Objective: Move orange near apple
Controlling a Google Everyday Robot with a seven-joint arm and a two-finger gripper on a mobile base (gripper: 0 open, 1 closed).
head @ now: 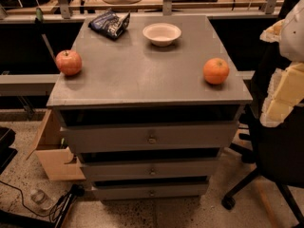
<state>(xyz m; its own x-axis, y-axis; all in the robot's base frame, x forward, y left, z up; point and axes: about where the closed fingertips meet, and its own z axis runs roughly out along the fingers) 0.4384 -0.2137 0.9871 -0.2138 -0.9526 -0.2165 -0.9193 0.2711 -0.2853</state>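
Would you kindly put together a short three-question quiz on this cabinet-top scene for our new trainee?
1. True or false: the orange is touching the apple.
2. Which lies nearest the white bowl? A) the chip bag B) the orange C) the apple
3. Fill in: the front of the grey cabinet shows ___ drawers.

Key
1. False: the two fruits sit near opposite side edges of the cabinet top.
2. A
3. three

Note for the trainee: the pale robot gripper shows at the picture's right edge.
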